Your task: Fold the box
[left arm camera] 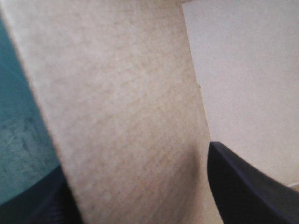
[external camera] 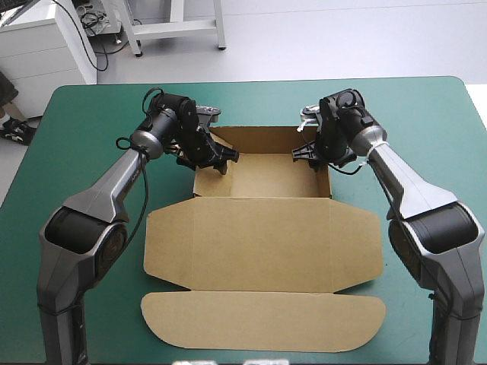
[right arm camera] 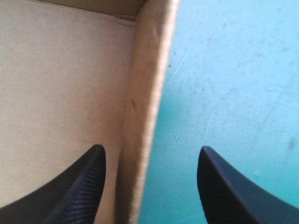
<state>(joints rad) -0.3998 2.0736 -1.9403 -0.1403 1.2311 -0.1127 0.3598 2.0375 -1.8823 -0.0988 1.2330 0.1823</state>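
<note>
Brown cut-board box (external camera: 262, 228) is laid at the middle of the teal-green table cover (external camera: 76, 114). An open tray with raised walls is formed at its far end, the lid panel lies flat toward the near edge, and the round-ended tuck flap (external camera: 262, 319) lies flat nearest the robot. Both arms are stretched forward and bent inward at the wrists, converging on the tray. At the tray's left wall the left gripper (external camera: 217, 156), two broad black fin-shaped fingers, is tipped down. The right gripper (external camera: 304, 152), of the same kind, is set at the right wall near the far right corner.

Finger gaps are not readable from the high view and are shown by the wrist views. In the left wrist view a tilted strip of board is seen between the spread black fingers (left arm camera: 243, 186), jaws released. One finger is just beside the strip's edge, but contact cannot be told. In the right wrist view the right wall's top edge is straddled, one finger (right arm camera: 79, 186) over the tray floor and the other (right arm camera: 233, 186) over the cover, jaws released.

Board is seen as matte and fibrous, with creased fold lines. Fine scratches are shown on the cover.
</note>
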